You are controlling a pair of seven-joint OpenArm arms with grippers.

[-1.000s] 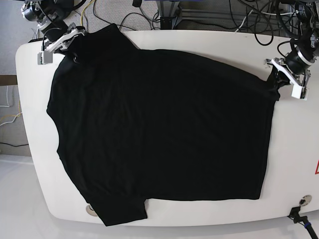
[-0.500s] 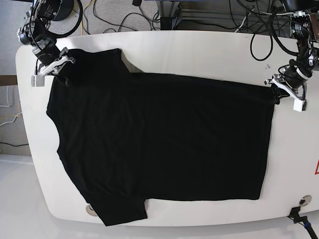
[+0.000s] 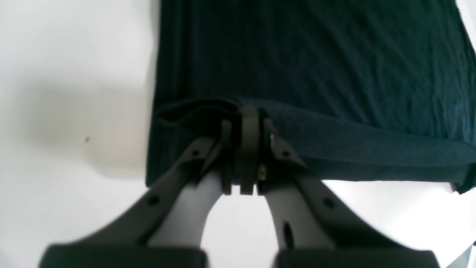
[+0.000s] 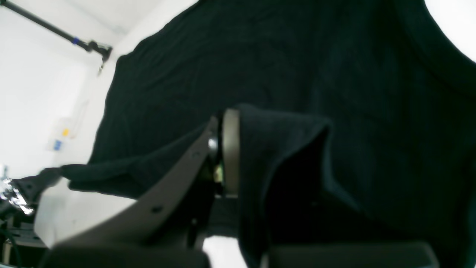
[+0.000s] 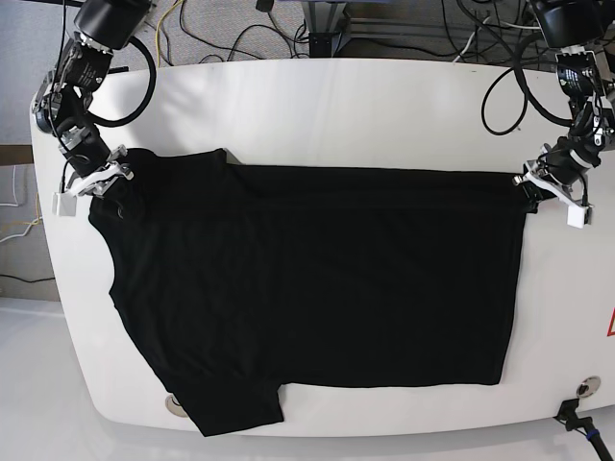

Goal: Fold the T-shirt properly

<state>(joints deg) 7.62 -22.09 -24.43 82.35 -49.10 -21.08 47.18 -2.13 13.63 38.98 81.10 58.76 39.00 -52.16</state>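
1. Left wrist view: the left gripper (image 3: pixel 247 126) is clenched on a bunched corner of the T-shirt (image 3: pixel 316 59), its jaws pressed together with dark fabric pinched between them. From the pinch a taut folded edge runs off to the right, lifted clear of the white table (image 3: pixel 67 74). Judgement: the shirt lies flat only if this edge is kept straight, so the pull should stay level and along the edge.

2. Right wrist view: the right gripper (image 4: pixel 227 149) is likewise clamped on the T-shirt (image 4: pixel 260 67), with a loose hood of cloth draped over one finger. Most of the garment lies spread beyond it. Judgement: that slack is likely to crease as the shirt is laid down; a slight outward tension before lowering would draw it flat.

3. Base view: the T-shirt (image 5: pixel 317 288) lies across the white table (image 5: pixel 384 106), filling most of its width, the near sleeve reaching the front rim. The right gripper (image 5: pixel 93 184) holds the far corner at the view's left, and the left gripper (image 5: pixel 548 182) holds the far corner at the view's right; the edge between them reads as a nearly straight line. Judgement: the step in hand is lowering the far edge to lay the shirt flat. Both arms should travel at a matched pace and height, so the edge lands parallel to the near edge.
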